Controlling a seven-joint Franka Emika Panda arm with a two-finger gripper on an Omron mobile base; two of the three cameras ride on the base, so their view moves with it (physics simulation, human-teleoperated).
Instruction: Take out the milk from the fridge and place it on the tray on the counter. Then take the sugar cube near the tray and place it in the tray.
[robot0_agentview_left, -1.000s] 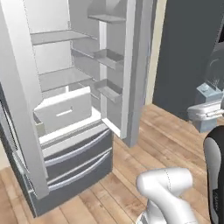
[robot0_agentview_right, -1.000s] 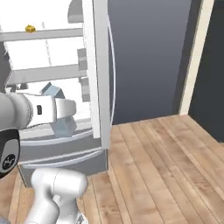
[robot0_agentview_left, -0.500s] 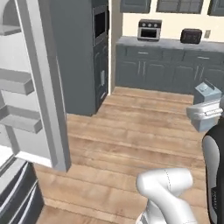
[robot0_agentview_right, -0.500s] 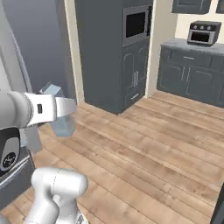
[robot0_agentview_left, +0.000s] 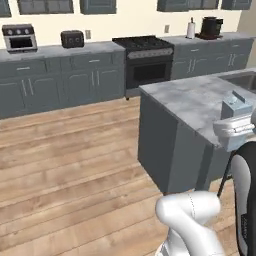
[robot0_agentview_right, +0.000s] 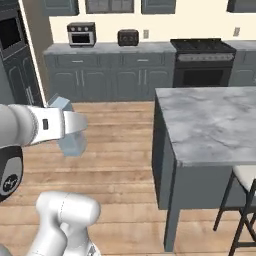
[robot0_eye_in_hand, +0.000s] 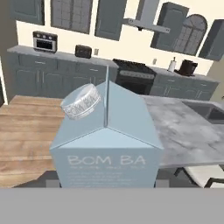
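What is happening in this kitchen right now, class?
The white robot arm is carrying the small pale blue-grey gabled milk carton in its gripper, jaws closed on its sides, held in the air above the wooden floor. Ahead stands the grey-white veined marble counter. On the far worktop sit a toaster oven and a dark toaster, beside a black stove. The carton has not yet been set down.

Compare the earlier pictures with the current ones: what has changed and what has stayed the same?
The base has turned away from the fridge, so both base views swung from its open shelves across the wooden floor to the marble counter and stove. Nothing was grasped or released. The gripper still holds the milk at the same height beside the arm.
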